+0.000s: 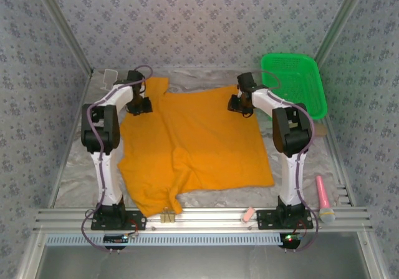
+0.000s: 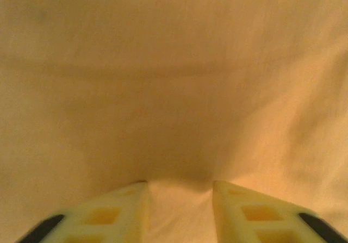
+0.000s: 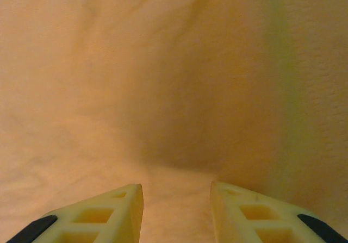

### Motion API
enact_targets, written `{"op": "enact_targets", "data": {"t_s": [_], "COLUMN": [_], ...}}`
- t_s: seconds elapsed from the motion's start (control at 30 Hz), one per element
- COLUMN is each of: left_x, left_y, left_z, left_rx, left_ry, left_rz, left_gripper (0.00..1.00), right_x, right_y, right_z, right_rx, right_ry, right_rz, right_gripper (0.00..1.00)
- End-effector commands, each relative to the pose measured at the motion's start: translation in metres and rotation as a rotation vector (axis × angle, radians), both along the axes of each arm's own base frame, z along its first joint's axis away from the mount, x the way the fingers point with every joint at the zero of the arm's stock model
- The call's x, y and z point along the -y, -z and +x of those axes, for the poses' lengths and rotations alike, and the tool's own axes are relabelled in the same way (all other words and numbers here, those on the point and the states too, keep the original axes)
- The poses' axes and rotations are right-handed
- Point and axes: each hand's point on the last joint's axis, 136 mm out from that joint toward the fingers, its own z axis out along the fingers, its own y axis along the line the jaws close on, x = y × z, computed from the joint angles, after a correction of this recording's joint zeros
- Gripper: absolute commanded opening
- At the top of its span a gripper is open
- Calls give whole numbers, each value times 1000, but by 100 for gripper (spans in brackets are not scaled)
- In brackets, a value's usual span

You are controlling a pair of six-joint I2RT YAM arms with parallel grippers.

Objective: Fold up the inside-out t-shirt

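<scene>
**foldnoob:** so how far along is the shirt?

**me:** Honestly, barely started. The orange t-shirt (image 1: 199, 141) is lying spread out flat on the table (image 1: 299, 170), and I can't see one proper fold in it. Both my pincers are down on its far edge. My left pincer (image 1: 138, 106) is at the far left corner, with a sleeve poking out just beyond it. My right pincer (image 1: 239, 104) is at the far right corner.

**foldnoob:** got a grip on it?

**me:** Not that I can tell. On both, the fingers are partly spread, not pressed together, tips right against the cloth with orange fabric showing in the gap. Looks like I'm about to pinch, not pinching.

**foldnoob:** what's left then?

**me:** Pretty much everything, I reckon: grab both far corners, bring that edge toward me, then fold again. The sleeve back near my left base is rumpled, with a flap turned over, so that probably needs smoothing. No print or tag in sight, so I can't say which side is up.
</scene>
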Motion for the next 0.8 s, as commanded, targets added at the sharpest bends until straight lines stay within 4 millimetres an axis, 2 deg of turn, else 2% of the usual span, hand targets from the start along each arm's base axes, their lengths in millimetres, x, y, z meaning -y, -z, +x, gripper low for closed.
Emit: {"op": "enact_targets", "data": {"t_s": [0.0,0.13,0.3,0.4,0.47,0.57,0.63,0.7,0.77], "left_x": [14,32,42,44,53,65,73,80,84], "left_y": [6,6,4,2,-6,-33,-57,-84,-113], "left_z": [22,49,81,98,111,125,127,122,110], "left_rx": [0,30,42,68,123,225,277,307,318], "left_ry": [82,161,187,190,218,269,294,296,285], "left_rz": [-27,-37,-9,-9,-37,-40,-38,-46,-53], "left_gripper": [21,20,18,27,32,37,39,39,39], "right_x": [14,25,35,38,38,25,6,-18,-55], "right_y": [15,23,25,22,14,-21,-52,-85,-112], "right_z": [6,14,29,38,44,49,46,32,5], "right_rx": [-16,-21,-18,1,35,134,235,345,475], "right_ry": [35,58,85,106,106,53,-58,-212,-454], "right_rz": [-22,-15,-22,-21,-5,44,58,36,3], "right_gripper": [39,39,39,39,40,41,41,42,44]}}
